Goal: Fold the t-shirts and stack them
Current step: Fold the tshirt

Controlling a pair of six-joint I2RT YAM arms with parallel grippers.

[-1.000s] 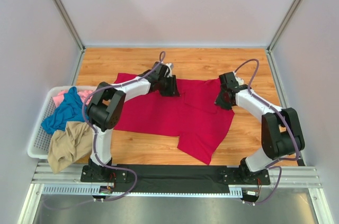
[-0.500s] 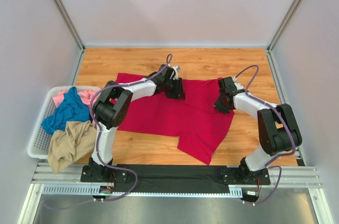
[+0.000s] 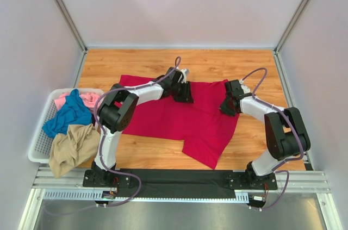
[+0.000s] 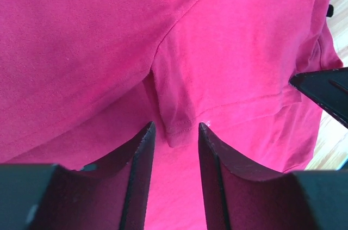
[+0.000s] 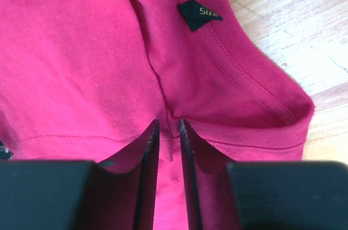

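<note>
On the wooden table (image 3: 136, 64), the crimson t-shirt (image 3: 174, 124) lies spread open and mostly flat between the two arms. One flap of it reaches toward the near edge. Its collar sits at the right side of the cloth, and the dark neck label (image 5: 198, 13) shows just inside the ribbed neckline, next to bare wood.

The left gripper (image 4: 174, 129) is down on the far part of the shirt, near the middle of its far edge. Its jaws stand apart, one on each side of the end of a stitched hem where two layers overlap. The cloth tab lies in the gap and neither finger visibly presses it, so this claw looks released rather than clenched.

The right gripper (image 5: 167, 124) is at the collar end. Its jaws are drawn close together with only a narrow slit between them. A ridge of red fabric just below the neckline rises into that slit, and creases run toward it from both sides. This claw is not yet grasping the shirt by the pinch of cloth beside the collar.

To the left of the table, a white lattice basket (image 3: 37, 145) holds the other shirts in a loose heap. The teal t-shirt (image 3: 68, 113) is on top. The pink t-shirt (image 3: 89, 98) shows behind it. The tan t-shirt (image 3: 70, 148) hangs over the near rim.
</note>
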